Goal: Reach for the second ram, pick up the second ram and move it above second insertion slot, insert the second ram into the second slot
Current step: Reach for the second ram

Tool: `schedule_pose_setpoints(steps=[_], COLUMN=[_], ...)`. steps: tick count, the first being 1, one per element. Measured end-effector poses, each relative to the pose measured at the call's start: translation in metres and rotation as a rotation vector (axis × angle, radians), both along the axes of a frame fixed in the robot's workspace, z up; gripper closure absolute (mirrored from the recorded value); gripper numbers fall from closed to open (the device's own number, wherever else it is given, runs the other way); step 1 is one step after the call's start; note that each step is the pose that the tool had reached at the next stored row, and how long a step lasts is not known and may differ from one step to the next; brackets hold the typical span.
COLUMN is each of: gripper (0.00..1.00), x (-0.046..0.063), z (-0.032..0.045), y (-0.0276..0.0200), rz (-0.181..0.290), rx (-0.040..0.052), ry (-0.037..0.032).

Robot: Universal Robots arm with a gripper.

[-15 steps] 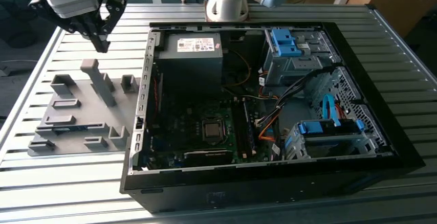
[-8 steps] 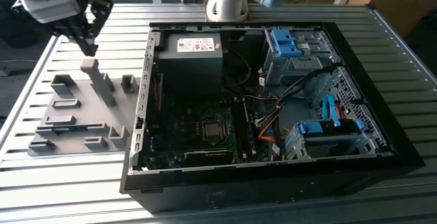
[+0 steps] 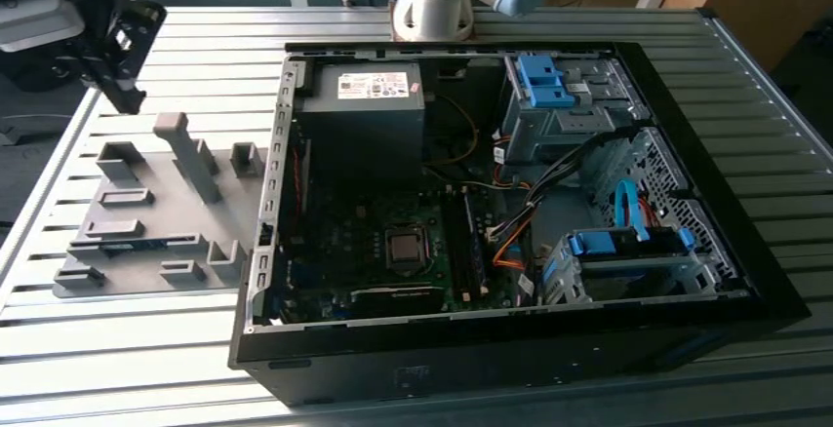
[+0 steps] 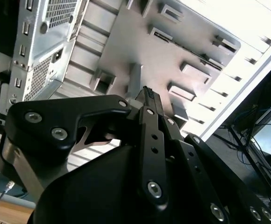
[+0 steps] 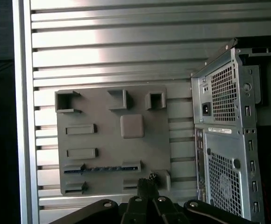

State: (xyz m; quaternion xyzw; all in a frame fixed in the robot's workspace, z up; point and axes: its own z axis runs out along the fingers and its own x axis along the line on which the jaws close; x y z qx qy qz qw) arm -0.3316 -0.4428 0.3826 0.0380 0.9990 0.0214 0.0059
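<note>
The second ram point(image 5: 100, 169) is a thin blue-green stick standing on its edge between two brackets of the grey holder plate point(image 5: 149, 135). In the exterior view it shows as a short blue strip point(image 3: 140, 244) on that plate point(image 3: 156, 203), at the view's left of the open computer case point(image 3: 729, 281). My gripper point(image 3: 121, 96) hangs high above the plate's middle, well clear of the ram. Its black fingers point(image 5: 147, 186) look pressed together with nothing between them, and they rise as one narrow stack point(image 4: 148, 100) in the second wrist view. The long dark memory slots point(image 3: 466, 247) lie inside the case beside the processor socket.
The case holds a power supply point(image 3: 365, 105), blue drive cages point(image 3: 547, 86) and loose orange and black cables point(image 3: 521, 222). The holder plate carries several upright grey posts and brackets point(image 3: 189, 154). Everything rests on a ribbed metal table point(image 3: 131, 349). The case's rear panel point(image 5: 224, 140) stands beside the plate.
</note>
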Motion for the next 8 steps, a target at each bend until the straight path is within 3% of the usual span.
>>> schedule_pose_setpoints(steps=[8], gripper=[0.89], x=[-0.013], z=[-0.0011], y=[-0.0138], rz=[0.0], rx=[-0.0013], ry=[-0.0001])
